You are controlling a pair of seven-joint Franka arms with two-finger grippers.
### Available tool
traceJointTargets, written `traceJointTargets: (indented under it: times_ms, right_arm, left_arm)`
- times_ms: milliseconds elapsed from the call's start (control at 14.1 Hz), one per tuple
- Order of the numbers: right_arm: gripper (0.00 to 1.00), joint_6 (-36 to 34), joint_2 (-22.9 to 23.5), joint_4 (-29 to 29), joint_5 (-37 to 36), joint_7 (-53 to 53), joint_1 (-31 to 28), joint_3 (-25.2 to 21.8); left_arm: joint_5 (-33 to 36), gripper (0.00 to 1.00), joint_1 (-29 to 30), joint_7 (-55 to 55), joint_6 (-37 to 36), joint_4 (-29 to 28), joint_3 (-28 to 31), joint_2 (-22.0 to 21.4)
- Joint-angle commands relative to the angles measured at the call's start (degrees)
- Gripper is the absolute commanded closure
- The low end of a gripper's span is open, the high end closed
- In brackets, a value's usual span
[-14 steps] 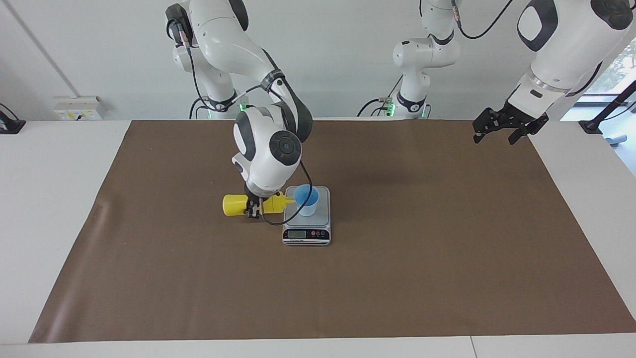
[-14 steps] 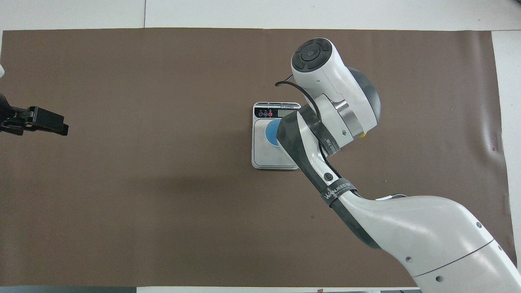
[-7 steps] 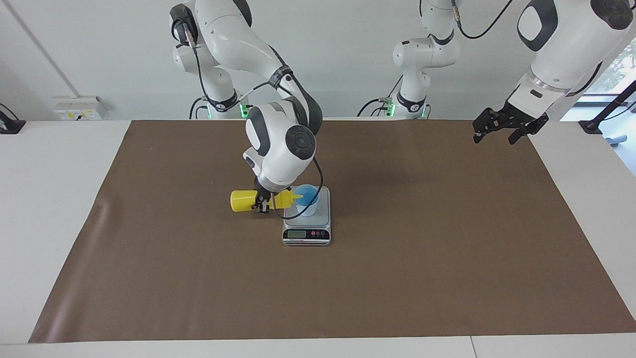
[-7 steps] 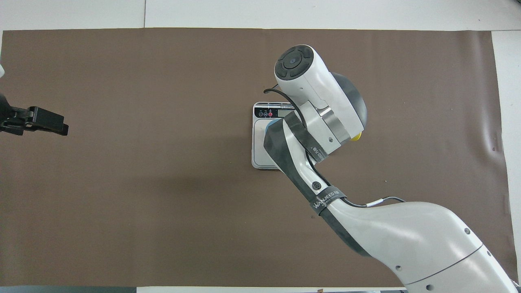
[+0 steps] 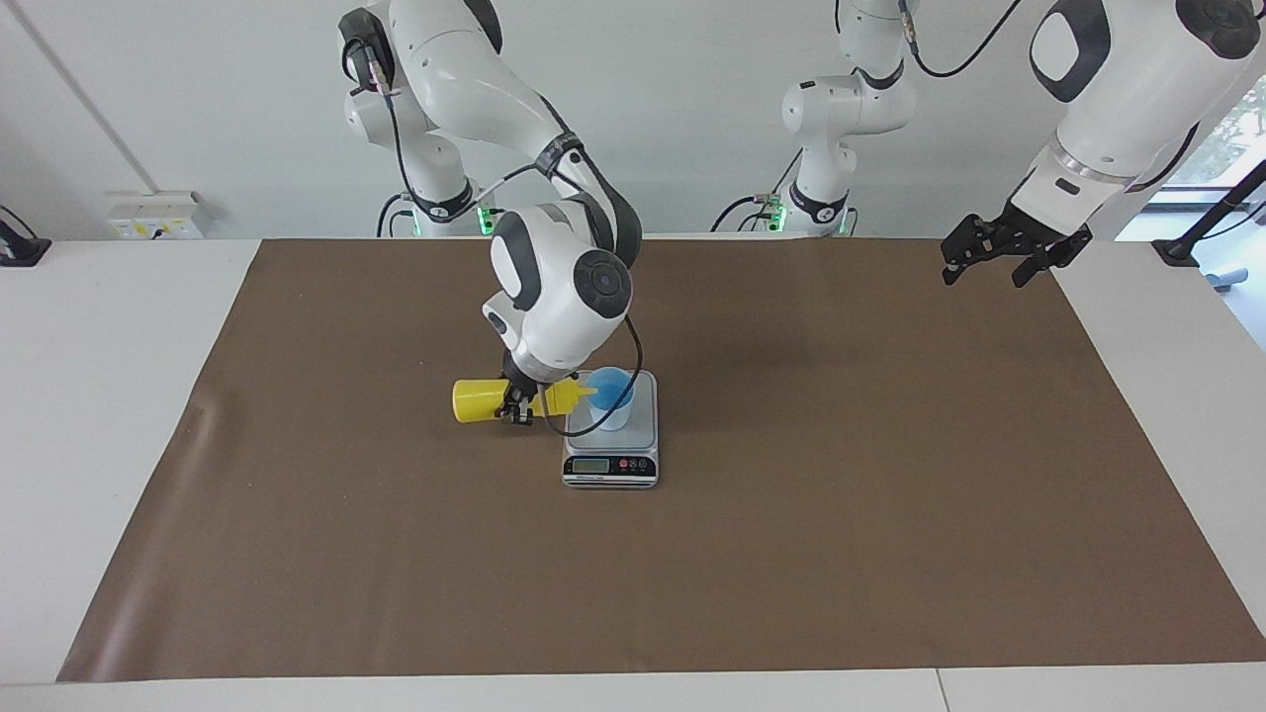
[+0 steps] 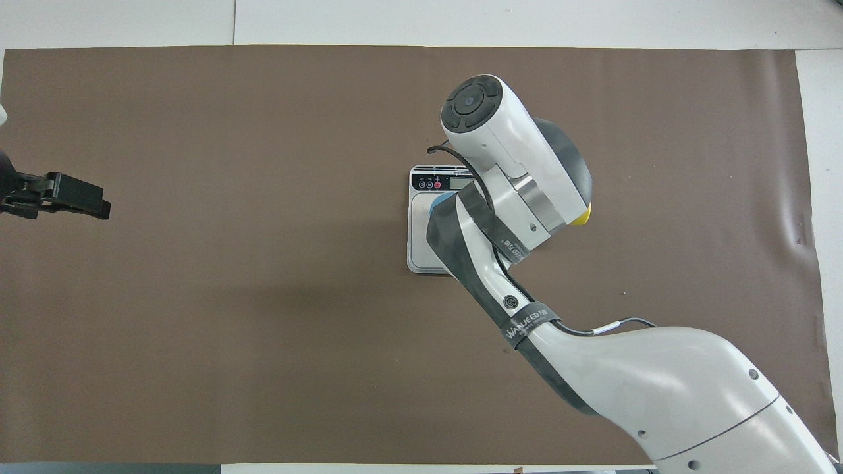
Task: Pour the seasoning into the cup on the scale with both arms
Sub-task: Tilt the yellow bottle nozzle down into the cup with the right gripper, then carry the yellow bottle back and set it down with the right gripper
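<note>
My right gripper point(image 5: 516, 407) is shut on the yellow seasoning bottle point(image 5: 479, 400), which it holds level with its nozzle at the rim of the light blue cup point(image 5: 611, 394). The cup stands on the silver scale point(image 5: 610, 466), mid-table. In the overhead view the right arm hides most of the bottle point(image 6: 582, 219) and most of the cup point(image 6: 438, 201); much of the scale point(image 6: 419, 230) shows. My left gripper point(image 5: 994, 259) hangs open over the left arm's end of the table, holding nothing; it also shows in the overhead view point(image 6: 79, 197).
A brown mat point(image 5: 791, 554) covers most of the white table point(image 5: 99, 396). A wall socket box point(image 5: 158, 214) and a black mount point(image 5: 20, 247) sit at the table's edge nearest the robots, at the right arm's end.
The right arm moved a little up and toward the scale, keeping the bottle's nozzle at the cup's rim, then eased back slightly. The left arm stayed still.
</note>
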Motion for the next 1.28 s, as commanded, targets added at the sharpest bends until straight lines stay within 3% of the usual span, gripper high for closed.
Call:
traceJointTargets:
  times_ms: [0,355,638,922,1064,1206]
  right_arm:
    - [1.00,-1.84,-0.91,0.94,-0.76,-3.29,-0.96,0.54]
    - [1.00,-2.01,-12.58,-4.50,12.75,-21.37,-11.75,0.90]
    - [1.00,-2.45,-21.82,-11.44,29.61,-41.05,-29.22,0.81]
    - [1.00,-3.77,-23.24,-14.34,44.64,-54.35,-45.67,0.81]
    - [1.00,-0.36,-25.69,-23.28,55.62,-60.41,-52.01,0.72]
    - [1.00,1.59,-26.41,-30.24,62.14,-62.89,-54.83,0.72]
  left_arm:
    - [-0.72,0.00,0.40,0.34,0.10,-1.33,0.09,-1.38]
    - [-0.72,0.00,0.40,0.34,0.10,-1.24,0.09,-1.38]
    - [-0.72,0.00,0.40,0.34,0.10,-1.33,0.09,-1.38]
    - [-0.72,0.00,0.31,0.43,0.10,-1.33,0.09,-1.38]
    - [-0.72,0.00,0.40,0.34,0.10,-1.33,0.09,-1.38]
    - [-0.72,0.00,0.31,0.34,0.10,-1.33,0.09,-1.38]
